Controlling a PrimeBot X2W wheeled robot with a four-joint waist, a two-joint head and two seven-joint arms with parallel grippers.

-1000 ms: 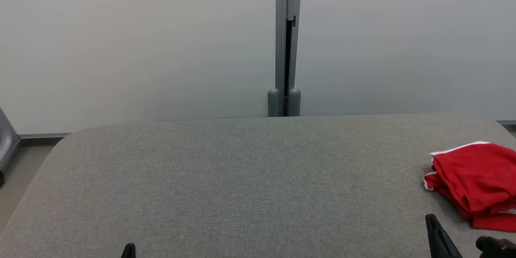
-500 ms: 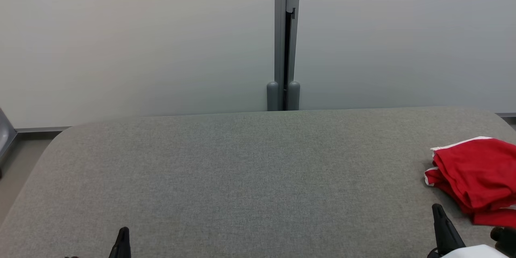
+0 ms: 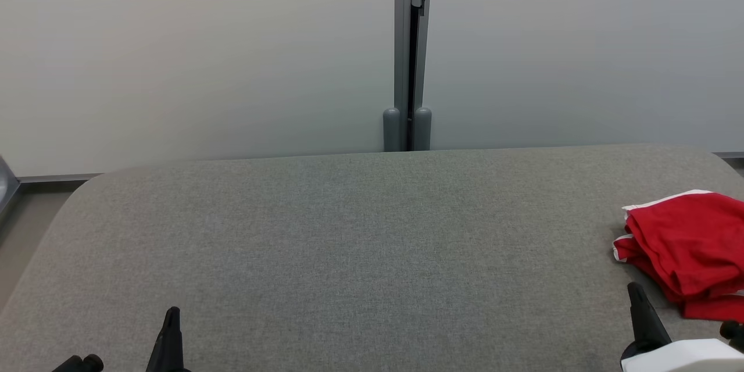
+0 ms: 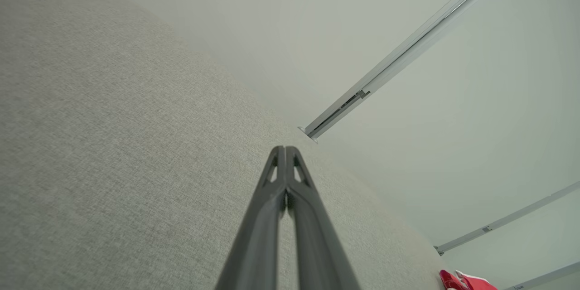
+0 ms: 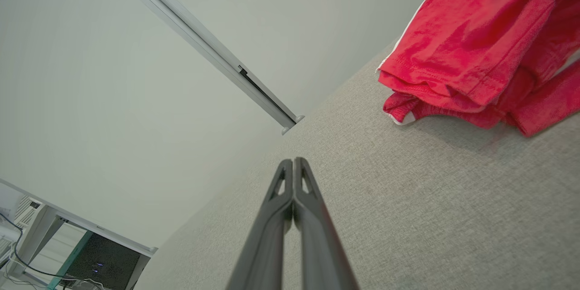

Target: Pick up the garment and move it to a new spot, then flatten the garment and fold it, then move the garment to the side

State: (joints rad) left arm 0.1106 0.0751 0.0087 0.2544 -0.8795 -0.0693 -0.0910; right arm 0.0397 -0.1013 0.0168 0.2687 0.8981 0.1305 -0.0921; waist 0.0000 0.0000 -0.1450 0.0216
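A red garment [image 3: 689, 253] with white trim lies crumpled at the right edge of the grey fabric table [image 3: 360, 232], partly cut off by the frame. In the right wrist view the garment [image 5: 480, 50] sits up and to the right of my fingers. My right gripper [image 3: 635, 292] is shut and empty, just left of and nearer than the garment, its tips [image 5: 293, 161] pressed together. My left gripper [image 3: 171, 313] is shut and empty near the front left of the table, tips [image 4: 285, 148] together. A sliver of the garment [image 4: 466, 281] shows far off in the left wrist view.
A pale partition wall with a grey vertical post [image 3: 408, 52] stands behind the table's rounded far edge. A strip of floor [image 3: 23, 215] shows at the left. In the right wrist view a white desk with a dark box [image 5: 104, 263] stands beyond the table.
The head camera has tilted, so the whole scene sits higher in the picture and more of both grippers shows at the bottom. The garment has not moved on the table.
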